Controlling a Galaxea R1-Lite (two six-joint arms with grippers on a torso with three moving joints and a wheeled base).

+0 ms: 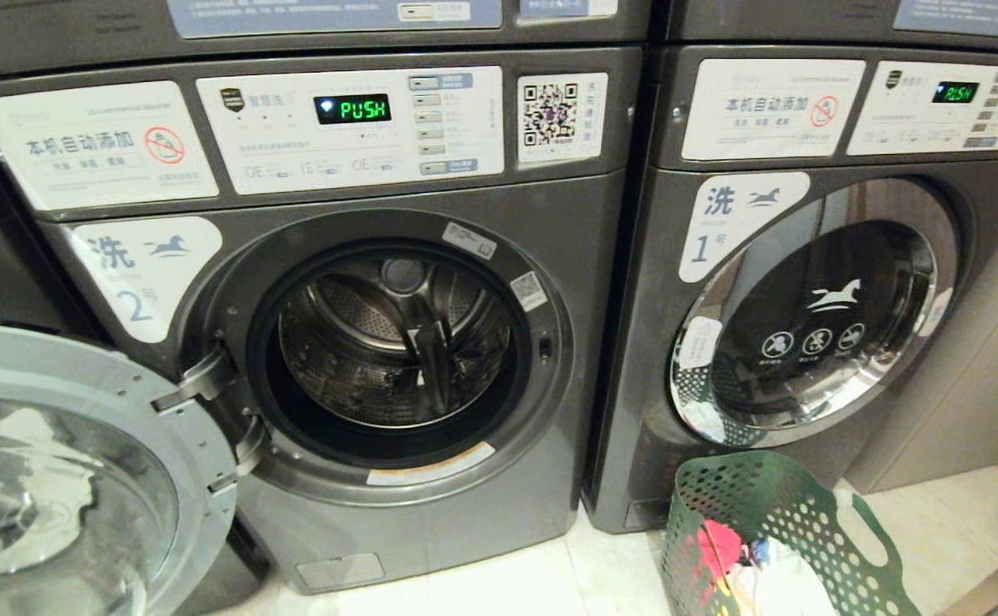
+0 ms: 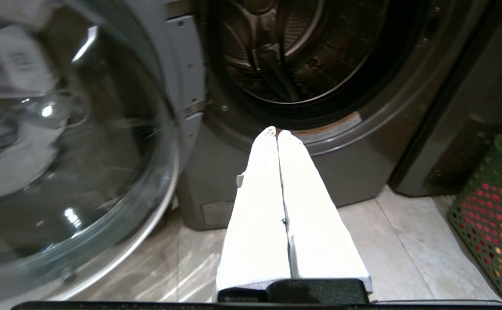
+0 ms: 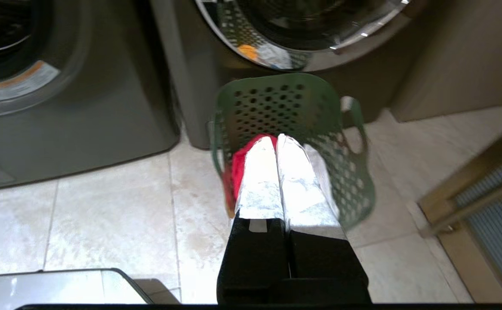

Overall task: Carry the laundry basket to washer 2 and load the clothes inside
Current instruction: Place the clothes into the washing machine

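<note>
Green laundry basket (image 1: 794, 530) on floor before washer 1 (image 1: 806, 299) — washer 2 (image 1: 362, 342) door open; left gripper (image 2: 276, 131), right gripper (image 3: 276, 137) pressed together, empty.

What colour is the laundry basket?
Dark green, with round holes; the basket shows best in the right wrist view.

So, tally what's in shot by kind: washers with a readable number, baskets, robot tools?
Numbered washers: 2, washer 2 with its door open and washer 1 shut
Laundry baskets: 1, the laundry basket on the floor
Tools: 2, left tool and right tool, both shut
Total: 5
</note>
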